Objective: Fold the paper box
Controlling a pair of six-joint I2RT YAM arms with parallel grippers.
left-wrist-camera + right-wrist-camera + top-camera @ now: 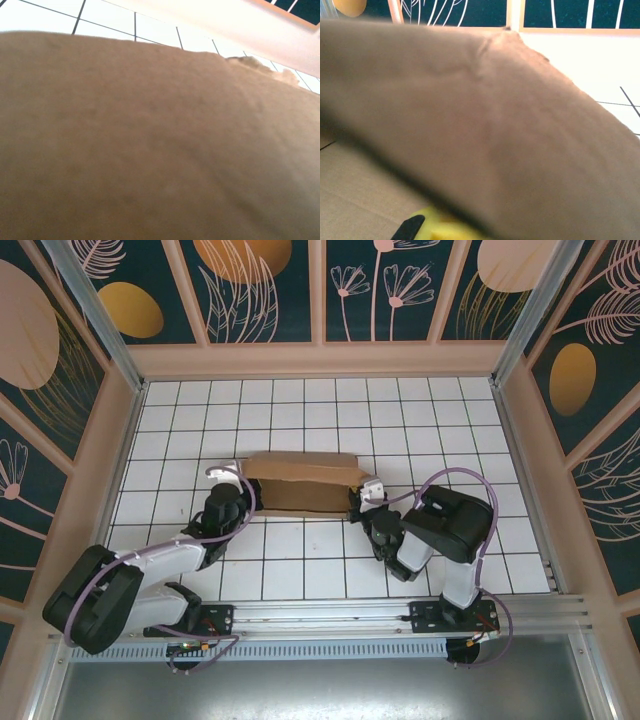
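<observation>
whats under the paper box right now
The paper box lies on the white tiled table, whose tiles show all around it. Whatever sits directly beneath the cardboard is covered in the top view, and the wrist views do not settle it either.

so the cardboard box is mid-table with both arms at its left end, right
Not quite: the arms are at opposite ends. The top external view shows the left gripper at the left end of the paper box and the right gripper at its right end. The rest holds.
</observation>
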